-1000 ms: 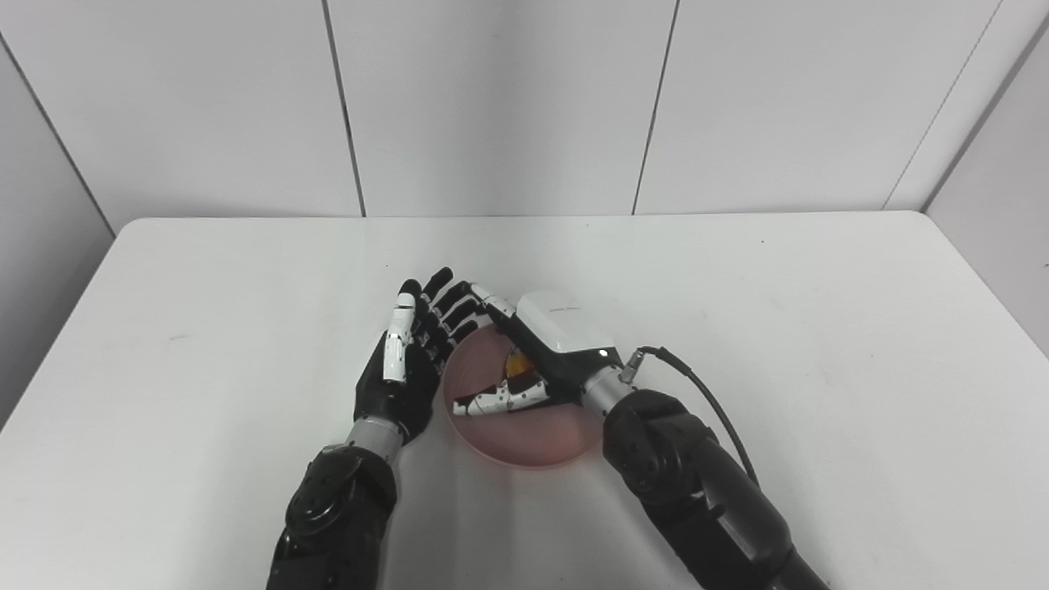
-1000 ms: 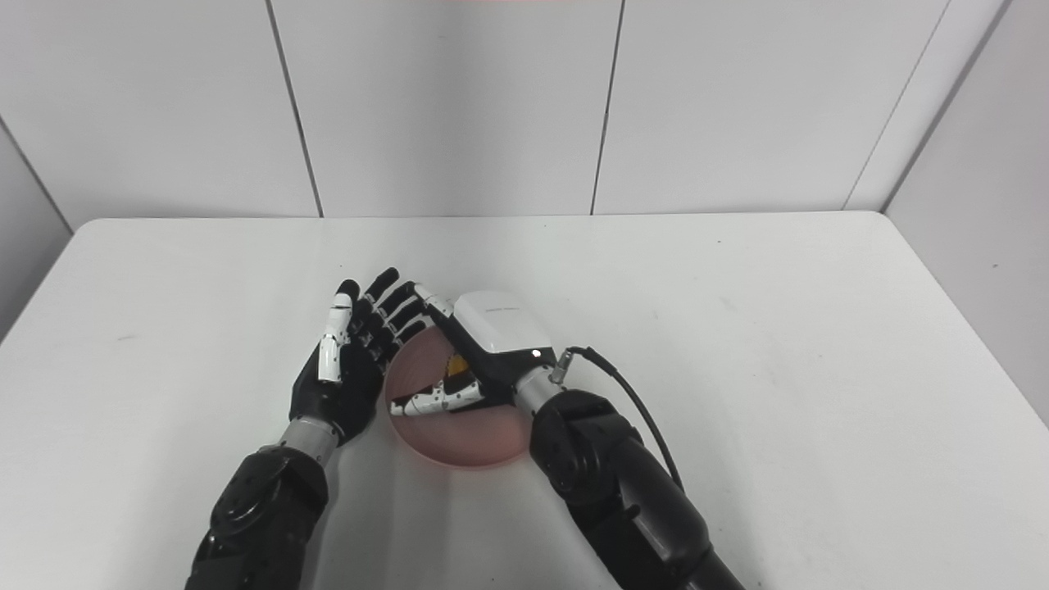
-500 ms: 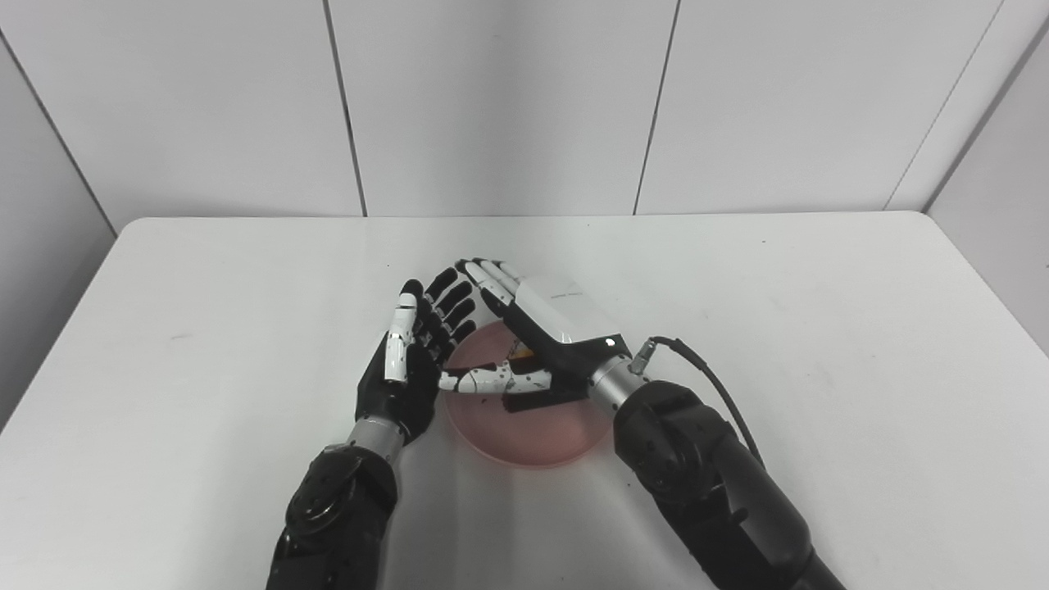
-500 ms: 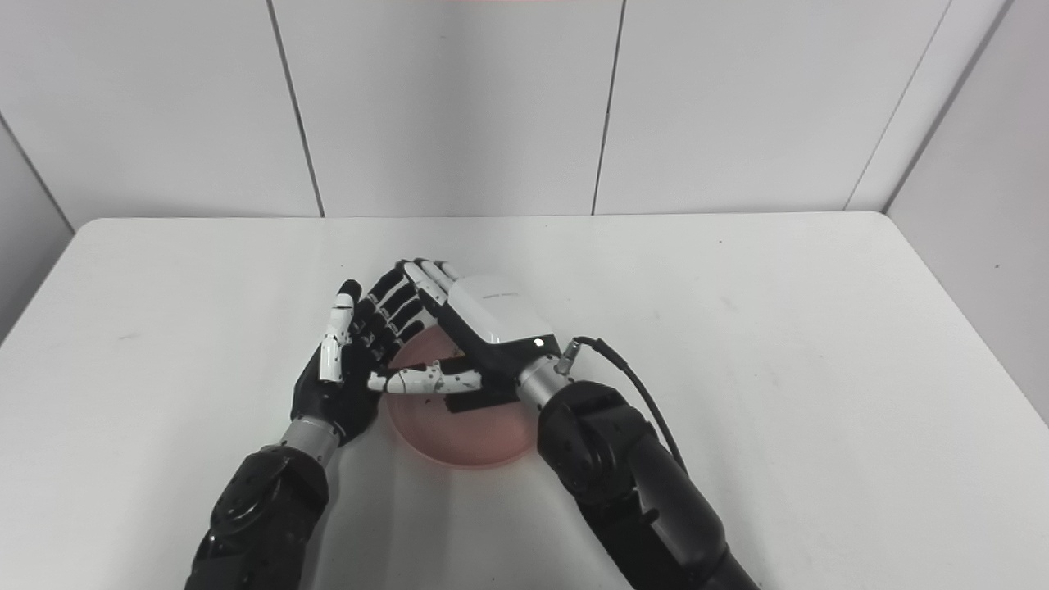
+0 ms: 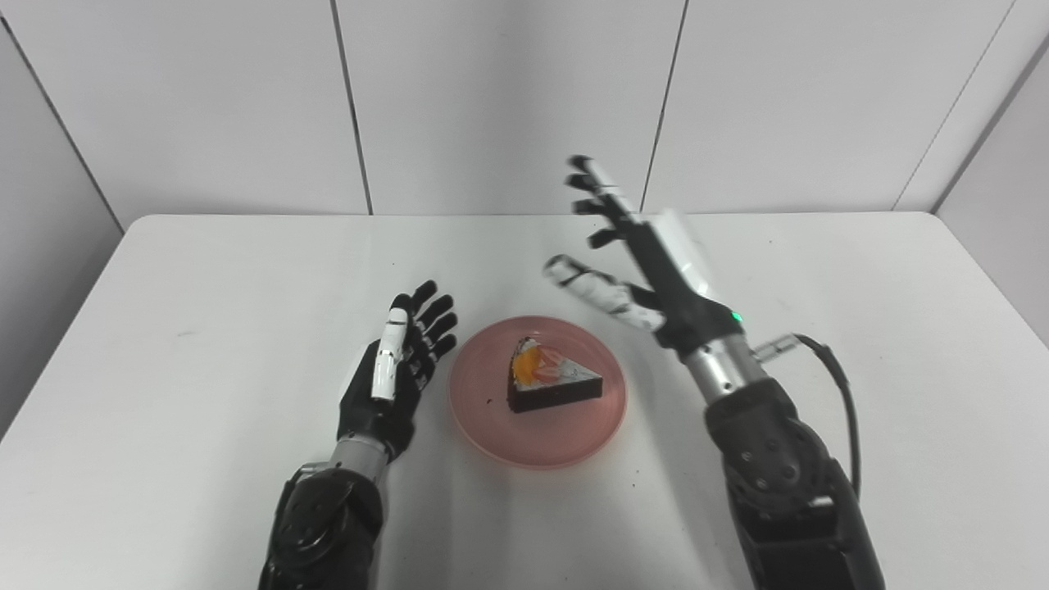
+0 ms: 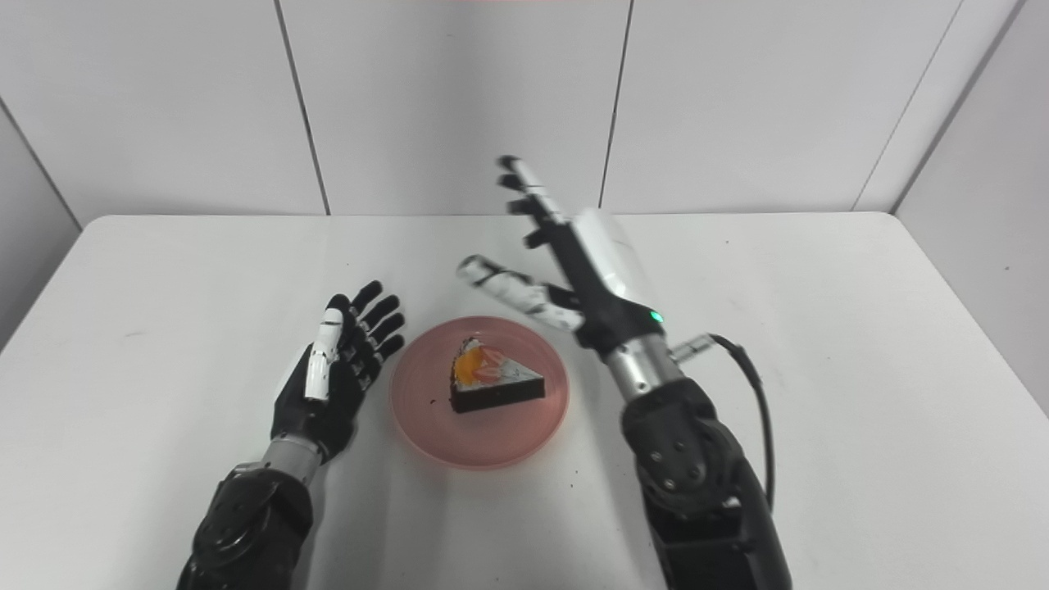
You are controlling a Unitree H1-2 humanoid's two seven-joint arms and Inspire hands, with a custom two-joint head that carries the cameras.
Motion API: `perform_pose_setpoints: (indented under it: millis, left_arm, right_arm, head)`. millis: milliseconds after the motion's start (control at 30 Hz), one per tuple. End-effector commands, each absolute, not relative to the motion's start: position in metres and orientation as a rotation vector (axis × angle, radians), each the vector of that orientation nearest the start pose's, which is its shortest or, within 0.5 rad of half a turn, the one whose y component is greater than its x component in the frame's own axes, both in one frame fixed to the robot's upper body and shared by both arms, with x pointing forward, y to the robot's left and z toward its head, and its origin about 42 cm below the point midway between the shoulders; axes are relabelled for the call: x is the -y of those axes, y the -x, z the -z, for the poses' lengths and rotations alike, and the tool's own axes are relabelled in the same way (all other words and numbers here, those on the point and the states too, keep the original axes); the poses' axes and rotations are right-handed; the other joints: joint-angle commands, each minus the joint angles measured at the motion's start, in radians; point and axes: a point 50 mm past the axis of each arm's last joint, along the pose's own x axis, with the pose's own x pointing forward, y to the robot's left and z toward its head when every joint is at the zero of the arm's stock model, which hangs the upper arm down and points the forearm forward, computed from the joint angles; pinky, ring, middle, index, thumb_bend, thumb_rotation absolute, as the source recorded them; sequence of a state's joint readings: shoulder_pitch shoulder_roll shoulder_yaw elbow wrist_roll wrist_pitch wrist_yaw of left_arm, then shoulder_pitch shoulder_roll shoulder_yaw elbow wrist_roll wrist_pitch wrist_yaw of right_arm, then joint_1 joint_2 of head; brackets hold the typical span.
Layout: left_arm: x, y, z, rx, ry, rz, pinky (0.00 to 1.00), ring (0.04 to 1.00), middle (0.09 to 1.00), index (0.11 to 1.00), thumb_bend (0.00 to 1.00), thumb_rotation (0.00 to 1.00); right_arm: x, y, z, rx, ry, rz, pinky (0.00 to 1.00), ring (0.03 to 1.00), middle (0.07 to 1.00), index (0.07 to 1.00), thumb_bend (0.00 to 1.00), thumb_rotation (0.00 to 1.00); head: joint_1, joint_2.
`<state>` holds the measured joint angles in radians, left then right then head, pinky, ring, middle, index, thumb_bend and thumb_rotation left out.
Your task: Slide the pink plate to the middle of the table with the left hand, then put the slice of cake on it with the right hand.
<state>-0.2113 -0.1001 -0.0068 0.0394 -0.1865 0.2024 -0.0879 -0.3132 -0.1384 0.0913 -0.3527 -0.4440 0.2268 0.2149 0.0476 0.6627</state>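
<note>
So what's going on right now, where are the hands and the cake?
Both hands open: left hand beside pink plate, right hand raised, empty. Slice of cake on plate, mid-table. Nothing in the way.

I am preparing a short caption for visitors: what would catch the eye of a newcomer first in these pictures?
First, the dark wedge-shaped slice of cake with orange fruit topping, lying on the round pink plate near the middle of the white table. Next, the right robot hand, raised above the table behind and to the right of the plate, fingers spread. The left robot hand is open just left of the plate.
</note>
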Motion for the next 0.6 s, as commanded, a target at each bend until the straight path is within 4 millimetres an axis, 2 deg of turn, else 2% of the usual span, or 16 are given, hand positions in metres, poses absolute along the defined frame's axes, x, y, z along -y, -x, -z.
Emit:
perform_pose_setpoints:
  millis: [0,200,333,567]
  left_arm:
    - [-0.154,-0.340,-0.149,0.050,0.232,0.197,0.99,0.990,0.981,0.985,0.53,1.00]
    - [-0.168,-0.316,-0.145,0.103,0.117,0.182,1.00,1.000,1.000,1.000,0.55,1.00]
    - [-0.170,-0.303,-0.136,0.103,0.077,0.173,1.00,0.996,1.000,1.000,0.57,1.00]
    - [-0.168,-0.294,-0.124,0.096,0.070,0.167,1.00,1.000,1.000,1.000,0.55,1.00]
  right_arm:
    - [0.203,-0.338,-0.260,0.366,0.472,-0.170,0.95,0.982,0.991,0.998,0.74,1.00]
    - [0.220,-0.321,-0.219,0.306,0.359,-0.144,1.00,1.000,1.000,1.000,0.61,1.00]
    - [0.216,-0.313,-0.200,0.303,0.278,-0.129,1.00,1.000,1.000,1.000,0.51,1.00]
    - [0.213,-0.301,-0.173,0.280,0.259,-0.071,1.00,1.000,1.000,1.000,0.35,1.00]
  head:
    - [0.000,0.001]
    - [-0.023,0.006]
    - [-0.031,0.008]
    - [-0.029,0.009]
